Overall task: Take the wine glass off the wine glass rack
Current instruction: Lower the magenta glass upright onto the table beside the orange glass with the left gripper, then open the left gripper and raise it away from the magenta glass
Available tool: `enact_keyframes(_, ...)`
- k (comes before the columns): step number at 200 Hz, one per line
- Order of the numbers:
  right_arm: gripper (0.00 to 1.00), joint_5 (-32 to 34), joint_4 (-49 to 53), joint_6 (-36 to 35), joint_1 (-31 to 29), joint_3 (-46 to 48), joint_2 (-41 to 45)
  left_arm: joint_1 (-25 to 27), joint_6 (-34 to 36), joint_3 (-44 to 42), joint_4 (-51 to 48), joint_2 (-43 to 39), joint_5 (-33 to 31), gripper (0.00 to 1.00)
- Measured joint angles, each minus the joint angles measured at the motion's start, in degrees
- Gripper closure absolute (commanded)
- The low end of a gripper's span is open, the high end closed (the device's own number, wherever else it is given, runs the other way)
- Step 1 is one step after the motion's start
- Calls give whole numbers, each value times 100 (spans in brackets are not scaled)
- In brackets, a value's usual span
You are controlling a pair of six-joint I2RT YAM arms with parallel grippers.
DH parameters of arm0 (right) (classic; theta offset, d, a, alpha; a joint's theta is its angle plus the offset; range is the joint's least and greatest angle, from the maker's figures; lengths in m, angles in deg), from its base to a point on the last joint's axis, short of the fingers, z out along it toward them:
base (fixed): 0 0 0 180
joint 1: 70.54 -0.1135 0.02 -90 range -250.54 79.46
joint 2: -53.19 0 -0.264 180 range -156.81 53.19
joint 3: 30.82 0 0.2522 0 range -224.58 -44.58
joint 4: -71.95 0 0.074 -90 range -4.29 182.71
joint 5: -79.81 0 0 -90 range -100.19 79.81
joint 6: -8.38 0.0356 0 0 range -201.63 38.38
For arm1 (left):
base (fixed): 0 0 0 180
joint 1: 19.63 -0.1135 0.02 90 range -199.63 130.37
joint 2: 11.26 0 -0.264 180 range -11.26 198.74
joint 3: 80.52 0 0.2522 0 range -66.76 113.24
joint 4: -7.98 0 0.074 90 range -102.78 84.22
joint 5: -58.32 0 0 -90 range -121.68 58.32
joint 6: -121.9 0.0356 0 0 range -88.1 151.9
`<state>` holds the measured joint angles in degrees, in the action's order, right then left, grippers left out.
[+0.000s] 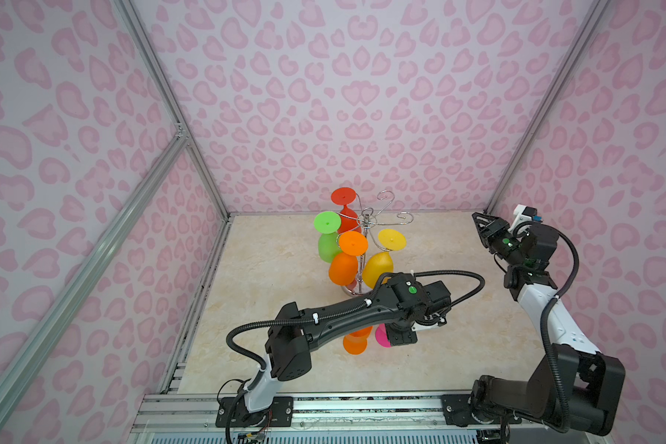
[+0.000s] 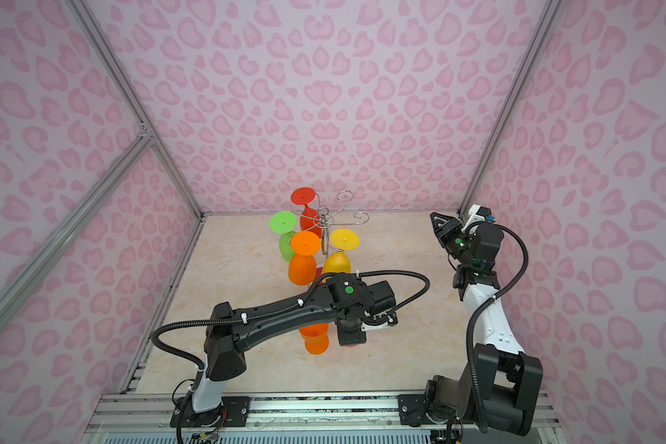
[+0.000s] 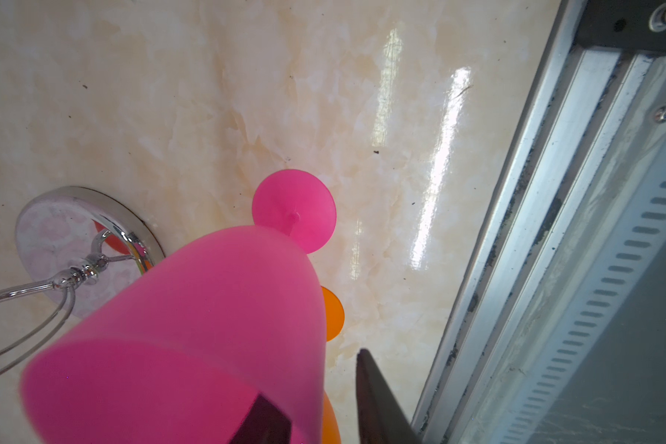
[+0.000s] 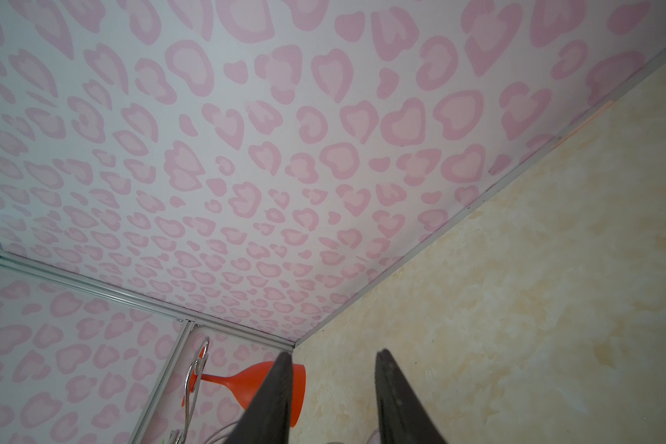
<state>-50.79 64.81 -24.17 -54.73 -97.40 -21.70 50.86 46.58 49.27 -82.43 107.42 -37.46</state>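
The chrome wine glass rack (image 1: 368, 223) (image 2: 325, 221) stands mid-table with several coloured wine glasses hanging upside down: red (image 1: 347, 219), green (image 1: 327, 246), orange (image 1: 343, 267), yellow (image 1: 379, 267). Its mirrored base (image 3: 51, 238) shows in the left wrist view. A pink wine glass (image 3: 208, 326) (image 1: 381, 335) stands upright on the table with its foot (image 3: 293, 210) down, in front of the rack. My left gripper (image 3: 316, 384) is open astride its rim, one finger inside the bowl, the other finger (image 3: 373, 392) outside and apart from the wall. My right gripper (image 4: 333, 355) (image 1: 477, 219) is open and empty near the back right corner.
An orange glass (image 1: 356, 340) (image 2: 315, 338) stands on the table right beside the pink one, under my left forearm. The aluminium front rail (image 3: 554, 230) runs close by. Patterned pink walls (image 1: 362, 96) enclose the marble table (image 1: 458, 326) on three sides.
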Motion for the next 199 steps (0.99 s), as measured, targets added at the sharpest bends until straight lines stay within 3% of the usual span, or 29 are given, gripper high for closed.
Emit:
enact_keyframes(23,63,-17,-24,2,4,0,11,2,-20,168,-24,-4,-48,35)
enact_keyframes(40,63,-31,-20,4,4,0,46,11,-90,306,-44,-37,-87,30)
enact_keyframes(70,63,-118,7,4,-13,-33,166,66,-118,533,15,-426,-153,25)
enact_keyframes(119,61,-273,509,-282,-374,-457,398,111,-219,503,656,-1816,-417,23)
enact_keyframes(199,61,-472,1427,-776,-1735,-892,470,-151,-267,-1766,3104,-4269,-2474,16)
